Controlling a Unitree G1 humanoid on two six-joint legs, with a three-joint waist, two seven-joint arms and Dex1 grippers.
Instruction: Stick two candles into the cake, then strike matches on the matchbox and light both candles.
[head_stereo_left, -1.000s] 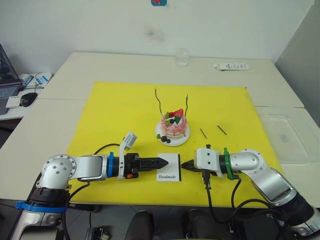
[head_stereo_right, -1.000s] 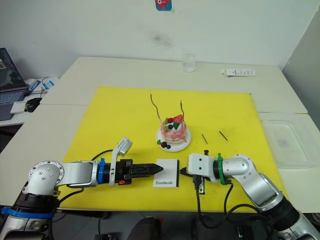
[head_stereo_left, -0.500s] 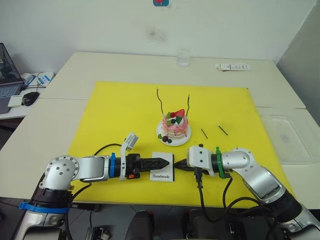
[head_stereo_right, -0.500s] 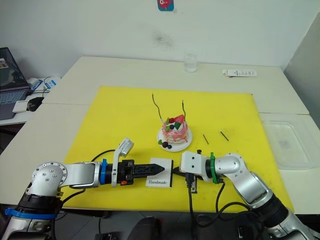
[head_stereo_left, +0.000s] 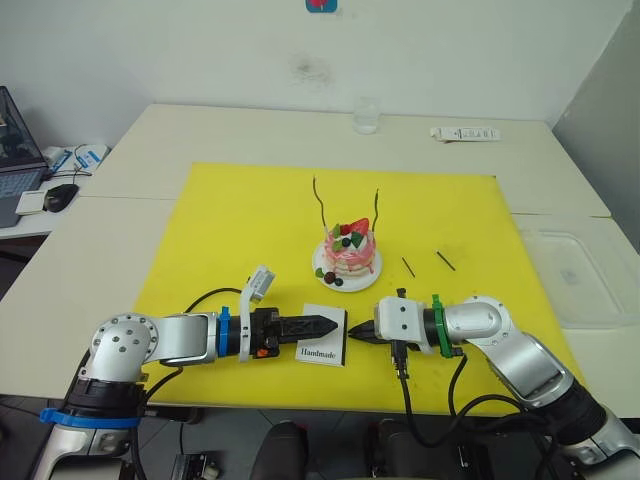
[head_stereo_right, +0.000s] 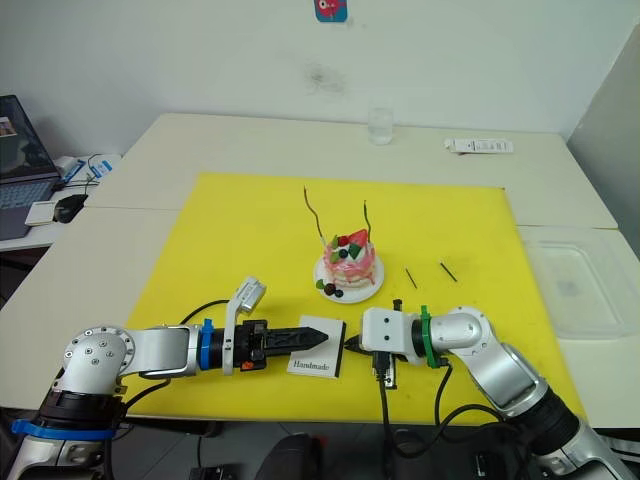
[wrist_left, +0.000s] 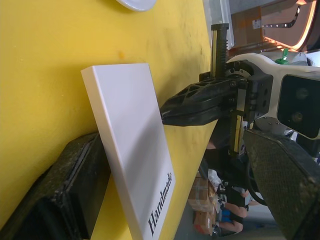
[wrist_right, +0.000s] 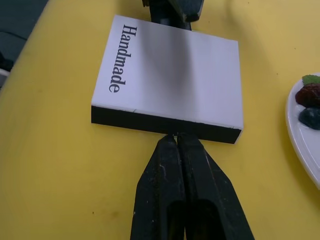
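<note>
The white "Handmade" matchbox (head_stereo_left: 322, 347) lies on the yellow mat (head_stereo_left: 240, 230) near its front edge, tilted up on one side. My left gripper (head_stereo_left: 338, 322) is open, one finger (wrist_left: 60, 200) under the box's edge and the other above it. My right gripper (wrist_right: 176, 136) is shut, its tips touching the matchbox's (wrist_right: 170, 75) dark side edge. Behind them the pink cake (head_stereo_left: 348, 255) stands on its white plate, with two wavy candles (head_stereo_left: 318, 205) (head_stereo_left: 377, 212) upright in it. Two short dark matches (head_stereo_left: 407, 266) (head_stereo_left: 444, 260) lie to the right of the cake.
A glass (head_stereo_left: 365, 115) and a white remote-like bar (head_stereo_left: 463, 132) sit at the table's back. A clear plastic tray (head_stereo_left: 575, 275) lies off the mat's right edge. A laptop and mouse (head_stereo_left: 58, 192) are at the far left.
My right gripper has moved left until its tips meet the matchbox's side edge. The box has slid slightly toward my left gripper and now sits tilted.
</note>
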